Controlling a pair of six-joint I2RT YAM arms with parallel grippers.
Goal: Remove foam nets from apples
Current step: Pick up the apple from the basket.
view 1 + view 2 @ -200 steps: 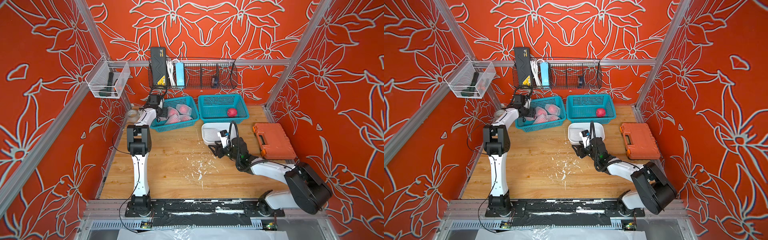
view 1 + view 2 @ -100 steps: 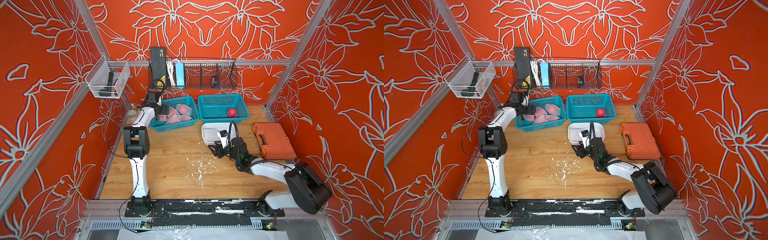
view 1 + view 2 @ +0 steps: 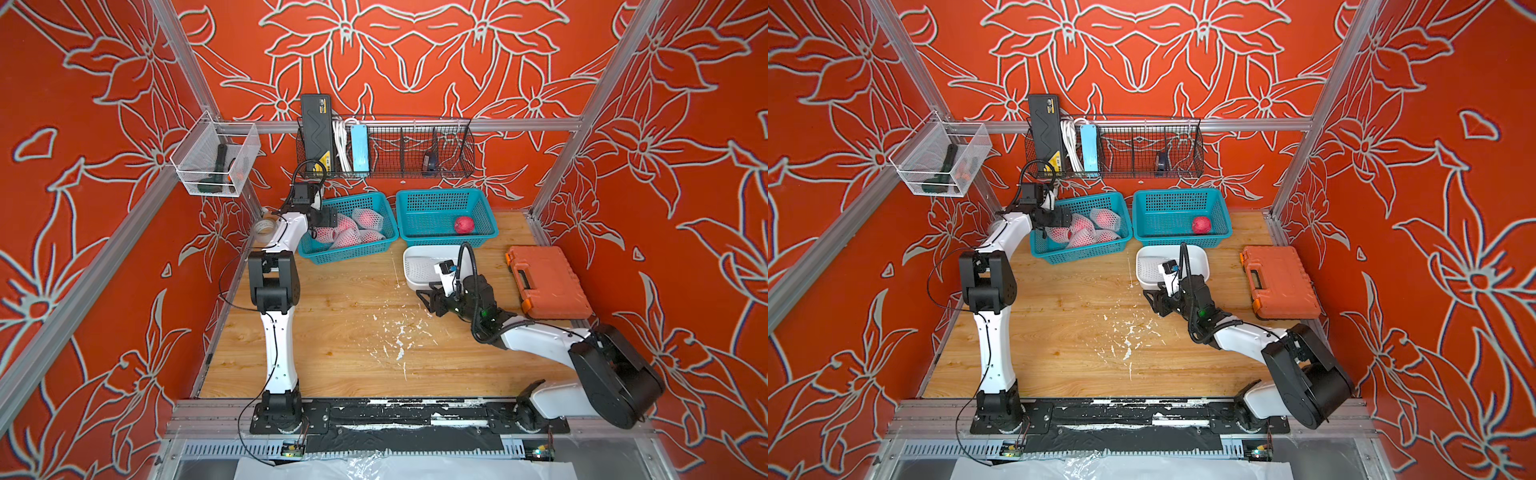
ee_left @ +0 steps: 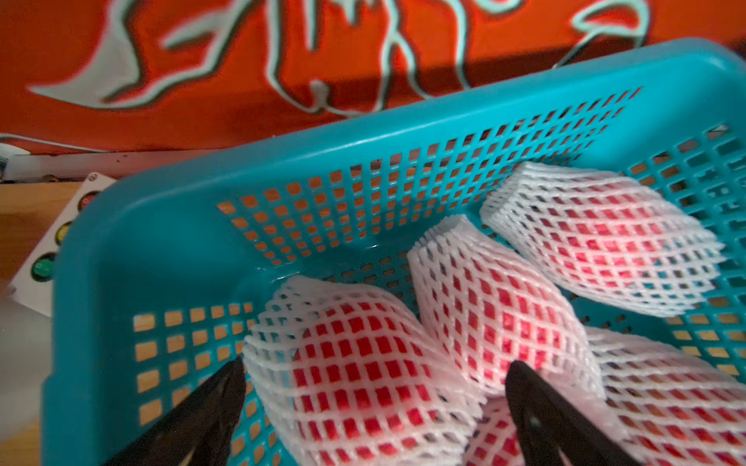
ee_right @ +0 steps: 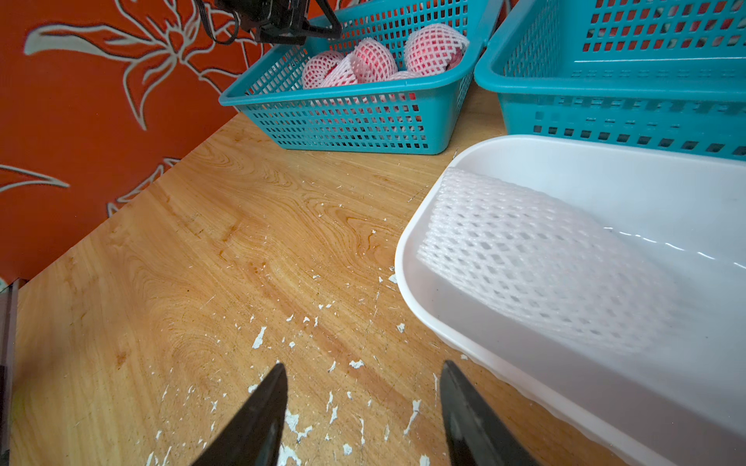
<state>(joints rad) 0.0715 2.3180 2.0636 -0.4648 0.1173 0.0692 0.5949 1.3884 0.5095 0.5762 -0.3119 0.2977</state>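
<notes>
Foam nets (image 4: pixel 605 242) on apples (image 4: pixel 351 371), left claw (image 4: pixel 375 365) spread

Teal grid-holed baskets (image 3: pixel 347 251). White diamond-mesh foam nets (image 4: pixel 456 242) over red apples (image 3: pixel 464 225). White tray (image 5: pixel 605 169). Orange case (image 3: pixel 548 282), 3 o'clock. Wood-grain bench (image 3: pixel 353 332).

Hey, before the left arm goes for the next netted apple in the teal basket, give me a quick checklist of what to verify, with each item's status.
1. Left tool open: ok, jaws spread wide.
2. Target between jaws: ok, a red apple in a white foam mesh net sits there, inside the teal plastic basket.
3. Fingers touching that net: cannot tell.
4. Right tool free: ok, open over the wooden table, holding nothing.
5. White plastic tray has room: ok, one empty foam net inside.
6. Second teal basket has room: ok, one bare red apple inside.
</notes>
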